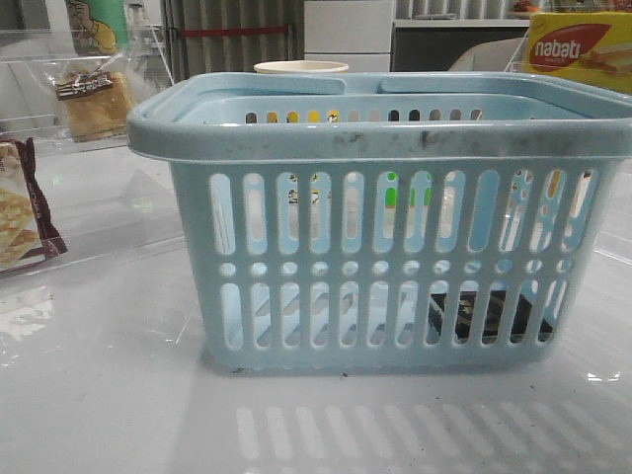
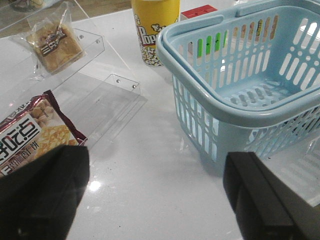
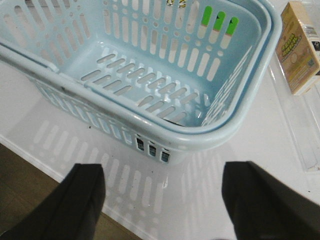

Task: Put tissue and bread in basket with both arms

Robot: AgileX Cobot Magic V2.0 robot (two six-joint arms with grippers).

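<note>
The light-blue basket (image 1: 395,138) stands in the middle of the table and fills the front view. It also shows in the left wrist view (image 2: 235,107) and the right wrist view (image 3: 150,122). The bread (image 1: 94,99), golden-brown in a clear bag, lies at the far left on a clear stand, also in the left wrist view (image 2: 52,42). A dark flat thing, perhaps the tissue (image 1: 484,316), shows through the basket's lower right slots. My left gripper (image 2: 157,165) is open and empty over bare table left of the basket. My right gripper (image 3: 162,172) is open and empty before the basket's corner.
A maroon-edged cracker packet (image 2: 30,132) lies by my left gripper, beside a clear acrylic stand (image 2: 107,97). A yellow popcorn cup (image 2: 152,27) stands behind the basket. A yellow Nabati box (image 1: 578,49) is at the far right, and a pale carton (image 3: 300,47) right of the basket. The table edge (image 3: 55,175) is near my right gripper.
</note>
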